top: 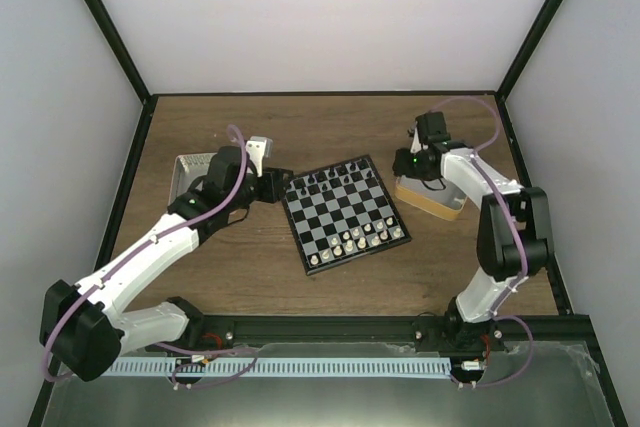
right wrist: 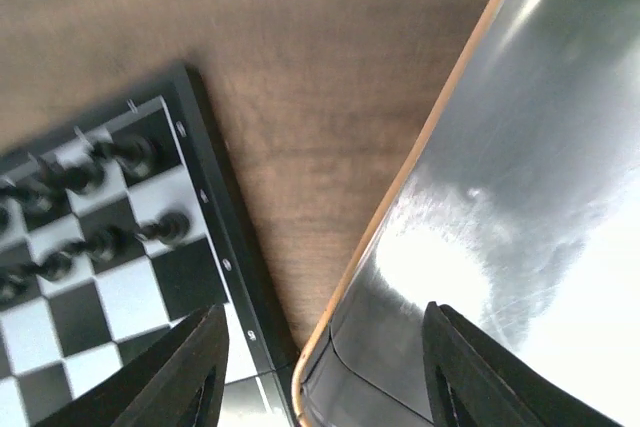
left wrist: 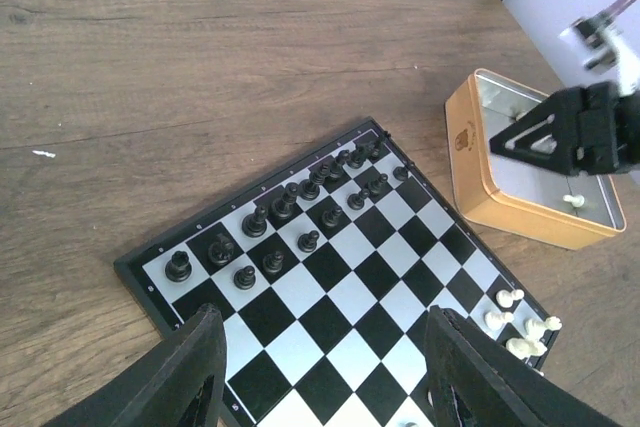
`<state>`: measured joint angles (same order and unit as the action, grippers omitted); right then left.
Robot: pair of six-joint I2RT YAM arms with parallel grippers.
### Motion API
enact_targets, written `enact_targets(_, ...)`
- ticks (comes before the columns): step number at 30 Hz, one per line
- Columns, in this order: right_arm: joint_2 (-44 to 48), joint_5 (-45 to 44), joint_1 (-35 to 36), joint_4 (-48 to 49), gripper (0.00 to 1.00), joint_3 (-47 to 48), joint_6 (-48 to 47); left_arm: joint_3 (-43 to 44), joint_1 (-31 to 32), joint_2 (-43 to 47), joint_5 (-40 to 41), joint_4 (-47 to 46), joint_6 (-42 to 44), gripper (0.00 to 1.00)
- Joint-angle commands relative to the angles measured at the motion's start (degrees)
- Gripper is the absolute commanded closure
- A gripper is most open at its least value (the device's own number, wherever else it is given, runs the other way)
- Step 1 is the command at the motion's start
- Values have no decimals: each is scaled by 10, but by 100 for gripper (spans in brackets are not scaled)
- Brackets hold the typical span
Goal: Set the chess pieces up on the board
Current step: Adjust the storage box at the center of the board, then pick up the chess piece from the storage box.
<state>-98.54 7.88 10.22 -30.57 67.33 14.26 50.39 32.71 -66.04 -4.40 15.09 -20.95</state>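
The left arm (top: 150, 247) runs from its base at the lower left of the top view up and rightward toward the centre, its forearm low and stretched out. The left gripper (top: 283, 185) points right. In its wrist view, its two black fingers (left wrist: 190, 377) stand apart at the bottom edge with nothing between them. The right arm (top: 505, 237) rises from the lower right, folds at the elbow and reaches leftward into the upper right. The right gripper (top: 424, 175) points downward, jaws likewise spread and holding nothing.

No legible text; just a small unreadable emblem (left wrist: 463, 137) on the orange-tan tin (left wrist: 520, 215).
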Motion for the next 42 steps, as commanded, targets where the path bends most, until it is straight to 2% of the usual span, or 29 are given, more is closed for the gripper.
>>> enact_targets(1,68,-77,1,52,45,-5,70,-7,-3,13,-3,-15,-2,43)
enact_targets(4,88,-162,-6,75,45,-28,125,-7,-3,15,-2,-15,-2,43)
enact_targets(8,89,-233,-37,67,45,-45,183,-7,-3,15,0,-14,-2,43)
enact_targets(16,24,-208,-112,78,50,-22,176,-7,-3,14,2,-14,-2,43)
enact_targets(22,-49,-222,-117,67,60,30,175,-6,-3,11,13,-11,2,43)
enact_targets(42,-153,-264,-122,113,70,61,147,-5,-3,15,55,-3,16,43)
